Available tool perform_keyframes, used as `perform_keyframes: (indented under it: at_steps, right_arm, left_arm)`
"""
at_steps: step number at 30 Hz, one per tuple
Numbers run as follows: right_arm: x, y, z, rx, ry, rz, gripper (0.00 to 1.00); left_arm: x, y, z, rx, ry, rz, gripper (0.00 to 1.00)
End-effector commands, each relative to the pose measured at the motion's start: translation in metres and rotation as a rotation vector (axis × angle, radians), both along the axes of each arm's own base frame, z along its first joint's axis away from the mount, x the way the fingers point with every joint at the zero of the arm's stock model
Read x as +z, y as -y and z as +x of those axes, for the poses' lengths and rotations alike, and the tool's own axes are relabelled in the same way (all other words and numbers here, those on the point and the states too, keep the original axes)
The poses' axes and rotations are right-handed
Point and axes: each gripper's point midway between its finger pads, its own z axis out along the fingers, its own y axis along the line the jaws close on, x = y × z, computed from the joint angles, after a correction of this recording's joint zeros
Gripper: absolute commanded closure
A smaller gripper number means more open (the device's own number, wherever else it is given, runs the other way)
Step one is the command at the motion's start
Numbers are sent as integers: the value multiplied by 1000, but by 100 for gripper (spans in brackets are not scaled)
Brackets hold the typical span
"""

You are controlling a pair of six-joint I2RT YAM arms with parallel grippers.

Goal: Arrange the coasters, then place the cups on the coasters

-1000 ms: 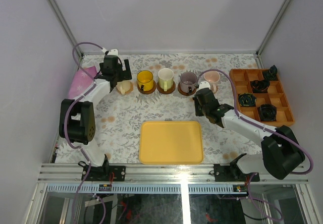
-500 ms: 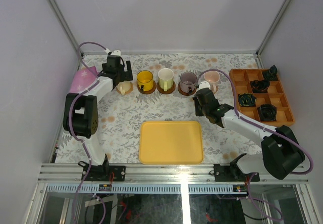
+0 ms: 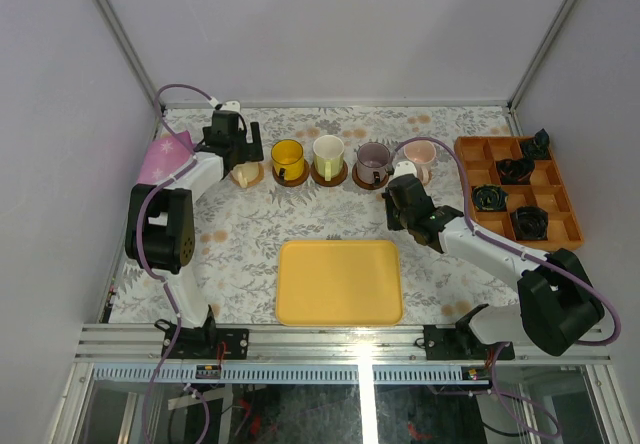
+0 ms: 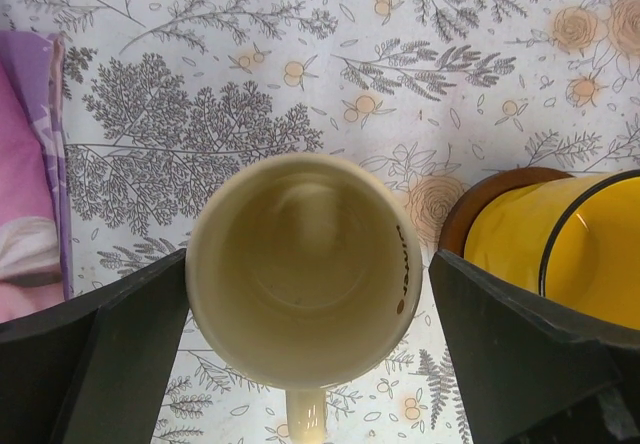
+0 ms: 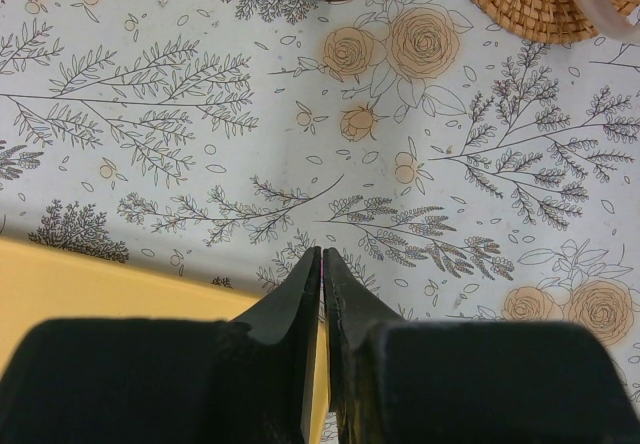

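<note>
Cream cup (image 4: pixel 305 254) looks set on its coaster (image 3: pixel 255 177); your left gripper (image 4: pixel 308 309) is spread wide, right gripper (image 5: pixel 322 264) closed empty, so lower further around the cup to grip it.

The top camera looks down over the whole table (image 3: pixel 250 234) from behind. Both wrist cameras face straight down, close above it; left wrist and top views share the yellow cup (image 4: pixel 570 254).

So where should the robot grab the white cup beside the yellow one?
Around its round sides, coming straight down from above. The cream cup stands upright, mouth up, its handle pointing clear of both sides; the open left gripper straddles it.
</note>
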Motion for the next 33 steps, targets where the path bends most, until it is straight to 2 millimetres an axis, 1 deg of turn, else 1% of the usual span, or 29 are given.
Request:
perform_keyframes:
  at_steps: [1,18,33]
  right_arm:
    - [19,-3,13,-15,56,19,89]
    - [15,-3,12,-21,42,20,84]
    - [13,-2,9,-21,36,17,83]
  left_arm:
    - [-2,-1,-3,-13,0,-12,0]
    - [-8,5,-14,-39,-23,-36,0]
    - [-11,8,-5,-85,-22,-21,0]
